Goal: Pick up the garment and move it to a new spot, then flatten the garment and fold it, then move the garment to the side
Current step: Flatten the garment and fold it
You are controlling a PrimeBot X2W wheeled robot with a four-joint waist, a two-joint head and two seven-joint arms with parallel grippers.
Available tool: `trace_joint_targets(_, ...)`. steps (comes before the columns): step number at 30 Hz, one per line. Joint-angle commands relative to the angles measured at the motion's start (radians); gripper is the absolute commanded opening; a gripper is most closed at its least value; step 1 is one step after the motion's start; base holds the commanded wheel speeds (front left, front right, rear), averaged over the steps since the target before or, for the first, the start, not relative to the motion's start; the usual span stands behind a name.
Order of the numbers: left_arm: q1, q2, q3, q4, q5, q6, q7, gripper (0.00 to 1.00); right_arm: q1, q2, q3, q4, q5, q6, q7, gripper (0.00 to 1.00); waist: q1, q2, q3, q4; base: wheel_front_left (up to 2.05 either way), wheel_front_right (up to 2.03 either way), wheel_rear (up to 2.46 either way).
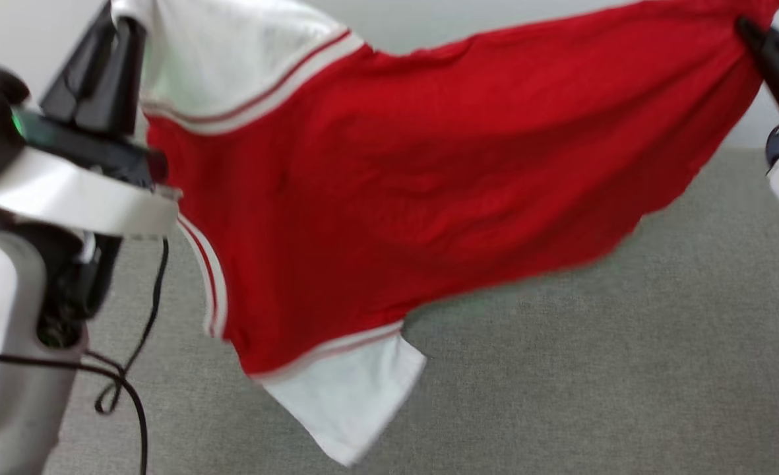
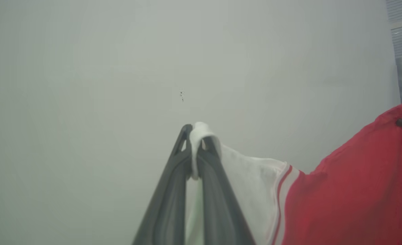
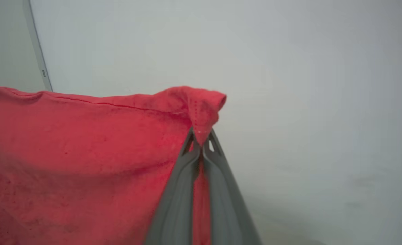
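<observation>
Risking slip: left gripper (image 2: 198, 136) pinches only sleeve tip (image 2: 202, 128), right gripper (image 3: 201, 136) only hem corner (image 3: 204, 102) of airborne jersey (image 1: 429, 185).

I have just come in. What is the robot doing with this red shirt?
The robot holds the garment in the air, spread between both grippers. The left gripper is shut on a white sleeve, and the right gripper is shut on a red corner of the body. The other white sleeve hangs lowest, above the grey surface. The garment is not yet laid flat or folded.
</observation>
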Motion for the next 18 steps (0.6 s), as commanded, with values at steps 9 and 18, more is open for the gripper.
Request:
trace_joint_targets(9, -0.298, -0.016, -0.012, 0.08, -0.008, -0.053, 0.043, 0.0, -0.123, 0.057, -0.119, -0.088, -0.076, -0.001, 0.087, 0.0, 0.0, 0.0, 0.114, -0.003, 0.0, 0.0, 0.0)
trace_joint_targets(18, -0.635, -0.044, -0.008, 0.252, -0.016, -0.1, 0.035, 0.0, -0.389, 0.098, -0.153, -0.065, -0.14, -0.001, 0.143, 0.0, 0.0, 0.0, 0.32, 0.0, 0.0, 0.0, 0.0)
